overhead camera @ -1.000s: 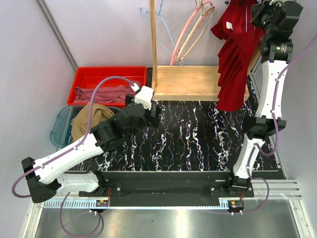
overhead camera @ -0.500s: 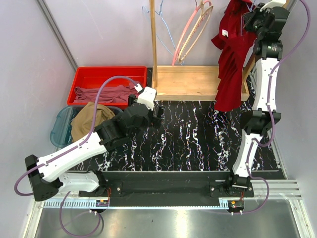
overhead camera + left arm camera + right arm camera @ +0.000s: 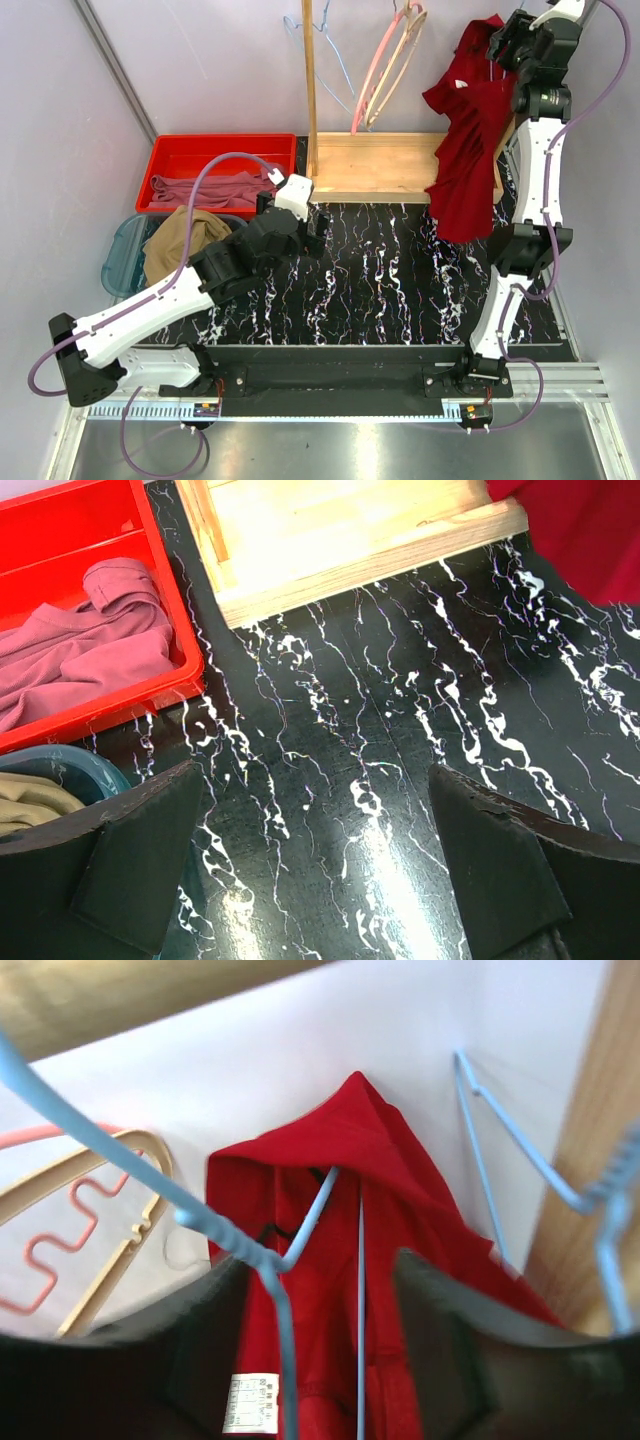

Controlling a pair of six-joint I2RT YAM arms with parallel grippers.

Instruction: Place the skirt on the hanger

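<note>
Since a second ago the right gripper (image 3: 320,1330) has been lowered and parted; nothing is clamped. The skirt (image 3: 180,245) is heaped in the teal tub (image 3: 115,262), mauve cloth (image 3: 205,188) in the red bin (image 3: 160,160). The left gripper (image 3: 315,865), spread wide and empty, is best lowered onto the skirt's waistband. A free hanger (image 3: 478,1150) is hung rightward.

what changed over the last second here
The right gripper moved down and opened around the blue wire hanger; the dark red garment on it swayed. The left gripper stayed open over the table, and the skirt stayed in its tub.
</note>
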